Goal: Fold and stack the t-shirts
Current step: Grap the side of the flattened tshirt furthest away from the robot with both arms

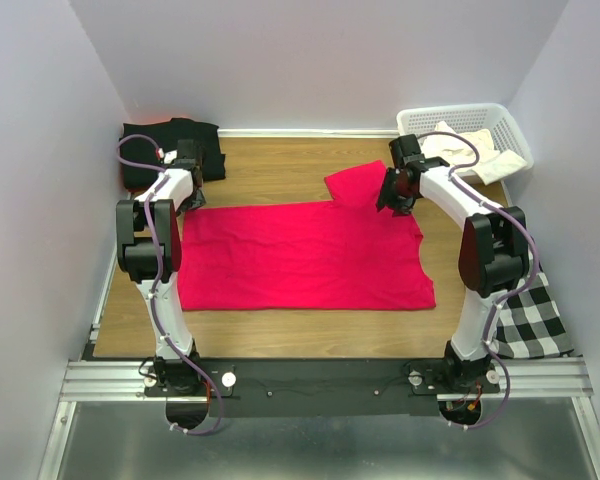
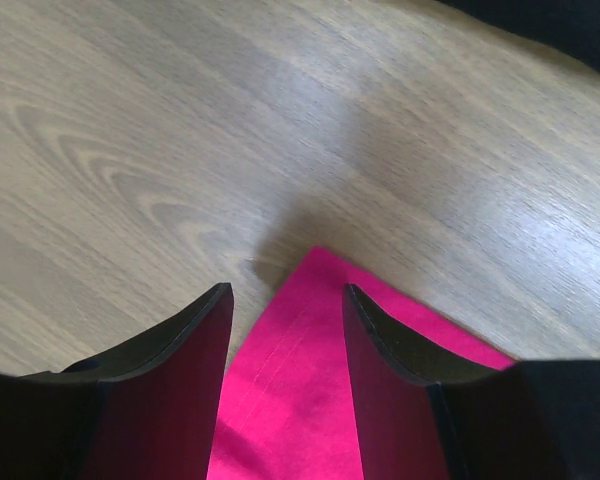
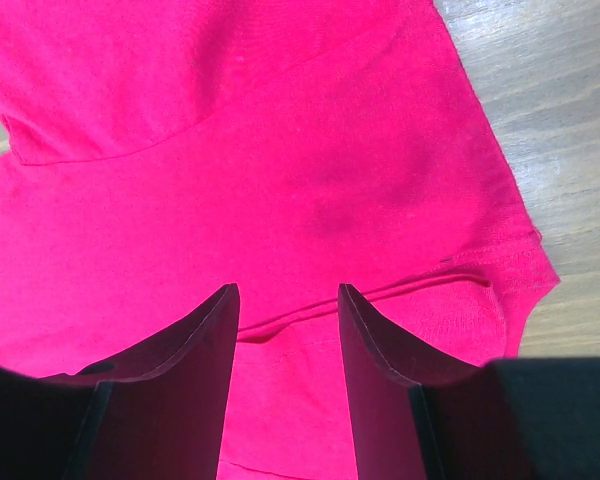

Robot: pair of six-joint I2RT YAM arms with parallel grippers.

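The red t-shirt (image 1: pixel 305 255) lies flat in the middle of the wooden counter (image 1: pixel 270 170). Its long axis runs left to right, straight across in front of both arms. The left end is a clean straight edge, while the right end is uneven, with a sleeve (image 1: pixel 358 185) poking out toward the far wall.

Over on the left, the left tool (image 2: pixel 287 295) hangs right above the far-left corner of the shirt. Its two dark fingers (image 2: pixel 195 340) are spread apart with nothing pinched between them. The red corner sits flat on the wood below, its tip pointing away between the fingers.

On the right, the right tool (image 3: pixel 285 292) is poised over the sleeve end. Its jaws are parted as well, and it has no grip on anything. Under it the red fabric lies smooth, with a stitched hem crossing just beyond the fingertips. The cloth's edge drops off to bare wood on the right of that view.

The black t-shirt (image 1: pixel 170 145) is folded in the far-left corner of the counter, just behind the left arm. The cream t-shirt (image 1: pixel 470 150) is draped in the white basket (image 1: pixel 460 115) at the far-right corner, spilling over its rim. A black-and-white checked cloth (image 1: pixel 530 320) lies along the right side, near the right arm's base.
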